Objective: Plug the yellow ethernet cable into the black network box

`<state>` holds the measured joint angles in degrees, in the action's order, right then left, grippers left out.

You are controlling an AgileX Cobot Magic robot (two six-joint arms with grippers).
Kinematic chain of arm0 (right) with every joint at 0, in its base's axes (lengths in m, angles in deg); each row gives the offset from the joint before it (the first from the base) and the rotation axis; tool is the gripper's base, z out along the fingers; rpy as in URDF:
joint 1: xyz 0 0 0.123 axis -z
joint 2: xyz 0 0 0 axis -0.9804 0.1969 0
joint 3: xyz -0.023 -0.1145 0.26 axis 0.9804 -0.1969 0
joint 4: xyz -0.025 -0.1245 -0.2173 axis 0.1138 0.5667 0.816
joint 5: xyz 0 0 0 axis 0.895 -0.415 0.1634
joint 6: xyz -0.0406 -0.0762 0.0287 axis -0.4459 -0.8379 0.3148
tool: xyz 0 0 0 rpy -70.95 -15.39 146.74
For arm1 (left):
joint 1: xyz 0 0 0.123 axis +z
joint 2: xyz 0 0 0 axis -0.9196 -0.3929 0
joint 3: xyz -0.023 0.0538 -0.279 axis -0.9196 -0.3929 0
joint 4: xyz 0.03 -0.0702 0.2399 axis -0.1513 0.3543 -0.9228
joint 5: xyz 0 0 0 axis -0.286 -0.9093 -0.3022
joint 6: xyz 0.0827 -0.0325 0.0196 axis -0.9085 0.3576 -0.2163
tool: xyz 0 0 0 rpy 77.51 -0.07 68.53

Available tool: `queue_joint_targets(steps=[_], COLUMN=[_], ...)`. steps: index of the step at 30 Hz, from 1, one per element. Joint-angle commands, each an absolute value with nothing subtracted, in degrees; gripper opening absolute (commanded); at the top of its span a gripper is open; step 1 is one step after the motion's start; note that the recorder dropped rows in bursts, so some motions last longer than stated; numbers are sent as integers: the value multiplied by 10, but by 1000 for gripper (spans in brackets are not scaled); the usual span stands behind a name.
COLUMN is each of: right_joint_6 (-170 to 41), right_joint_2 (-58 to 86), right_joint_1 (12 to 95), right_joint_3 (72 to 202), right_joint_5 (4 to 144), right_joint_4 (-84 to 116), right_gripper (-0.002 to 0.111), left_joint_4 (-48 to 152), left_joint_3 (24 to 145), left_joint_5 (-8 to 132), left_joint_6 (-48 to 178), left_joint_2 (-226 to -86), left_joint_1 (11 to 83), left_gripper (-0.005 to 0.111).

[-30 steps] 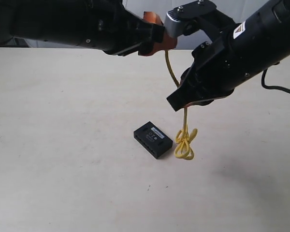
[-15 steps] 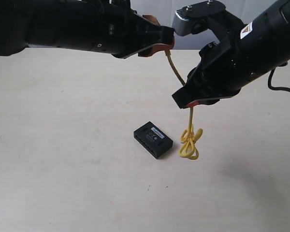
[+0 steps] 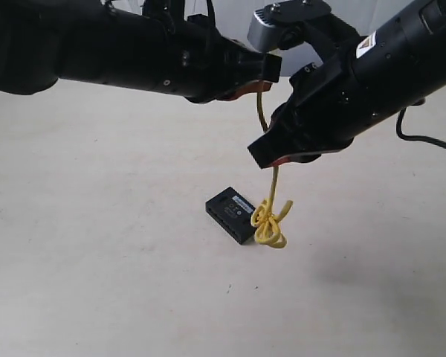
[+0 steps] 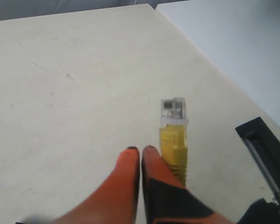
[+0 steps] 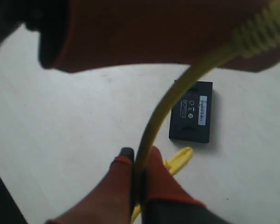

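Both arms hang above the pale table (image 3: 97, 260), and the black network box (image 3: 234, 214) lies flat on it under them, with the row of ports on its long side wall.

The yellow ethernet cable (image 3: 273, 182) hangs in the air. The right gripper (image 5: 136, 161) is clenched on the cord, and the knotted loop (image 3: 269, 227) dangles below it, just beside the box. The left gripper (image 4: 141, 151) has its fingers pressed together. In its wrist view the clear plug (image 4: 173, 109) with its yellow boot stands just beside the outer face of one finger, not between the two. I judge that this grasp has missed the plug.

To do the step well, the left fingers should release, move sideways until the boot sits between them, and clench behind the plug so that its tip stays free. The right gripper should hold the cord steady during this. The loop should also be kept away from the ports.

Some things are hard to see. From the room the arms cover the place where the left fingers meet the cord. Which way the plug's latch faces I cannot tell. The second plug is lost in the loop.
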<state>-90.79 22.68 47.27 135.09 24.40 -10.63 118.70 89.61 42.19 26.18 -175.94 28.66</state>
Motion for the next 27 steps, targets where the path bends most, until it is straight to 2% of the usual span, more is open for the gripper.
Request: queue_joint_targets(steps=[1, 4, 5, 11, 18, 27], right_joint_6=[-924, -924, -924, -924, -923, -919], right_joint_2=[223, 223, 223, 202, 191, 223], right_joint_1=[472, 472, 472, 473, 473, 473], right_joint_3=[1354, 1354, 1354, 1354, 1354, 1354], right_joint_5=[247, 244, 243, 238, 221, 225], right_joint_4=[-106, -81, -74, -37, 7, -21], right_gripper=[-1, -1, -1, -1, -1, -1], left_joint_4=[1200, 1196, 1196, 1159, 1167, 1182], left_joint_3=[896, 896, 896, 896, 896, 896], left_joint_5=[430, 428, 428, 378, 282, 267], left_joint_6=[265, 268, 273, 282, 284, 267], left_joint_2=[-1759, -1759, -1759, -1759, -1758, -1737], left_joint_1=[285, 287, 287, 322, 372, 376], left_gripper=[38, 72, 76, 70, 70, 73])
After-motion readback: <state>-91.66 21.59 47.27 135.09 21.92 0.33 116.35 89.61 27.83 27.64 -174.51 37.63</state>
